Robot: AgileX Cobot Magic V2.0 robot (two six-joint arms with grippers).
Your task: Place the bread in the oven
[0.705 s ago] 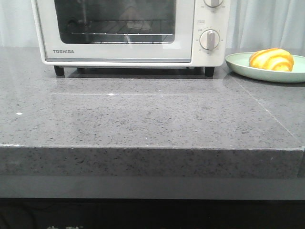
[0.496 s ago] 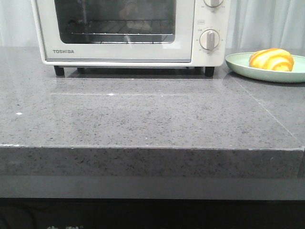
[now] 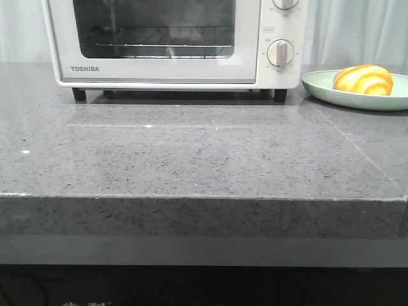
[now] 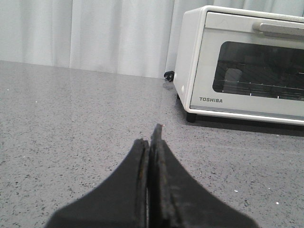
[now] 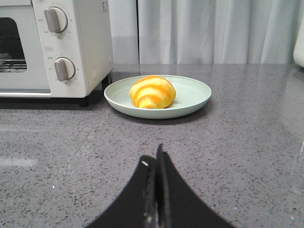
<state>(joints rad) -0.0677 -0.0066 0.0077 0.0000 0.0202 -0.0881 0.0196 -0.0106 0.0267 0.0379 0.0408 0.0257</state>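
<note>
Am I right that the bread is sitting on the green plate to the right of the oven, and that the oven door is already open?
Not quite: the oven door is shut, as the front view shows. The bread does sit on the green plate to the oven's right.

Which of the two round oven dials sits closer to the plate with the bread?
The lower round dial on the cream-white toaster oven; the upper dial sits higher, farther from the pale green plate.

My speckled grey stone counter (image 3: 204,159) carries the cream-white TOSHIBA toaster oven (image 3: 172,41), standing on black feet at the back, and just beside it a pale green round plate (image 3: 322,89) toward my right.
</note>
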